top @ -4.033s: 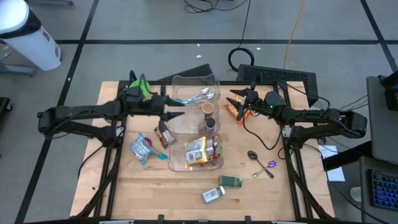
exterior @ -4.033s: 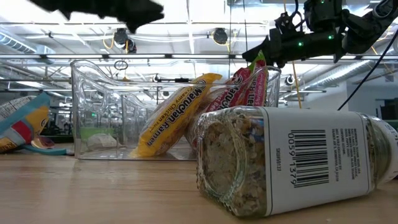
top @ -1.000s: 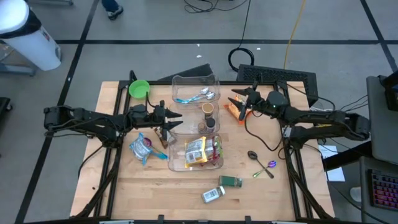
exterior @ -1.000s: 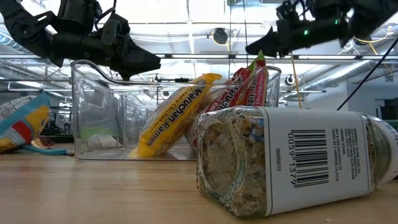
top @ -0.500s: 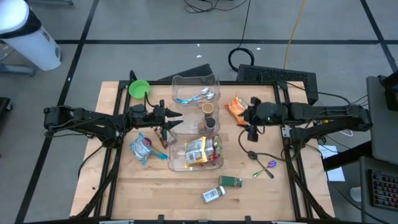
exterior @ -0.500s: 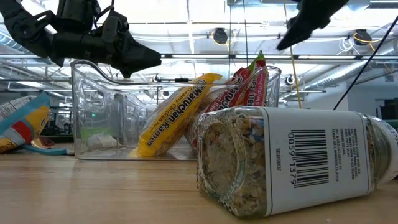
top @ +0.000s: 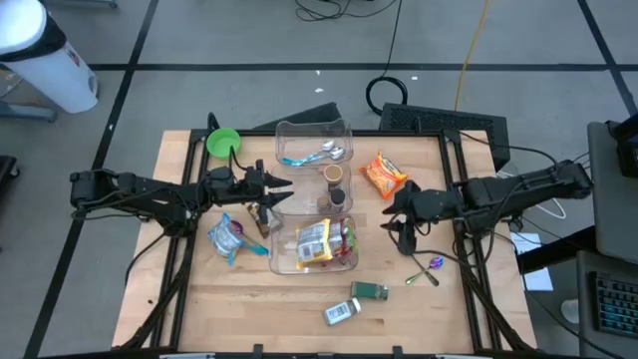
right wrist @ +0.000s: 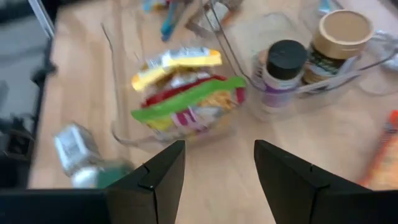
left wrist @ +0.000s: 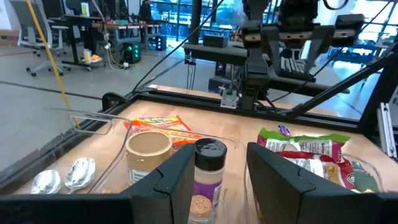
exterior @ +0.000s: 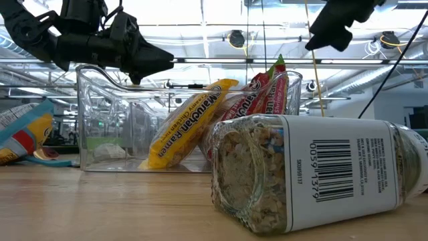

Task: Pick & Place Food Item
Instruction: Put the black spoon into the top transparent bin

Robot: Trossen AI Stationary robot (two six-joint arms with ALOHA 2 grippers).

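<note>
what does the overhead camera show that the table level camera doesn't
Only the overhead view shows the green bowl, the orange snack bag, the spoons on the right and the whole clear bin. Only the table-level view shows the barcode on the fallen jar and the ceiling lights behind. Both show the yellow ramen packet in the bin, and both pincers, left and right, open and empty.

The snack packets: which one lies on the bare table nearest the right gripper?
The orange packet, beside the clear bin on the right gripper's side. The blue-and-red packet lies on the table left of the bin, and the ramen packets sit inside it.
</note>
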